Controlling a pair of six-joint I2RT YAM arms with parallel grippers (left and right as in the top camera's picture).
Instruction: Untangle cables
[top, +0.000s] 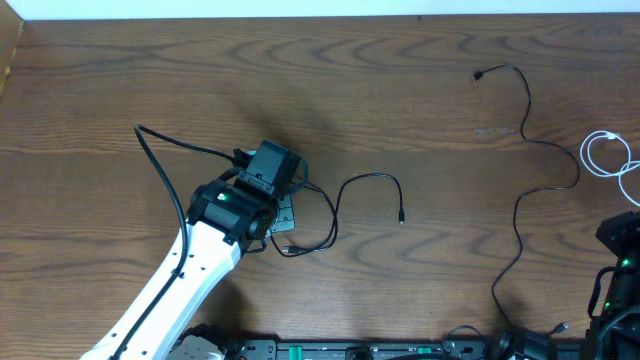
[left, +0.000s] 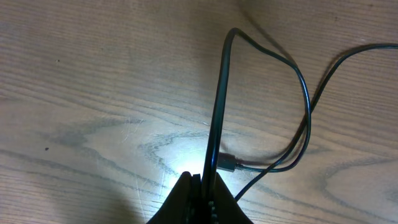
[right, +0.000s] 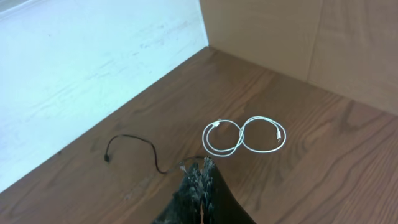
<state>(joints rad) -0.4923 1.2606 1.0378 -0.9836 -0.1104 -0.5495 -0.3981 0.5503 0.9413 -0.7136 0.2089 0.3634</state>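
A short black cable (top: 368, 180) lies at the table's middle, one plug at the right. My left gripper (top: 284, 214) is shut on this cable's left part. In the left wrist view the cable (left: 219, 106) rises from the shut jaws (left: 205, 184), and a plug end (left: 227, 163) lies beside them. A longer black cable (top: 545, 145) snakes down the right side. A white cable (top: 604, 155) is coiled at the right edge, and it also shows in the right wrist view (right: 245, 134). My right gripper (right: 203, 169) is shut and empty, high above the table.
The left arm's thick black cable (top: 160, 165) arcs over the table at the left. The right arm's base (top: 620, 270) sits at the bottom right corner. A white wall (right: 93, 74) and a wooden panel (right: 298, 37) border the table's far side.
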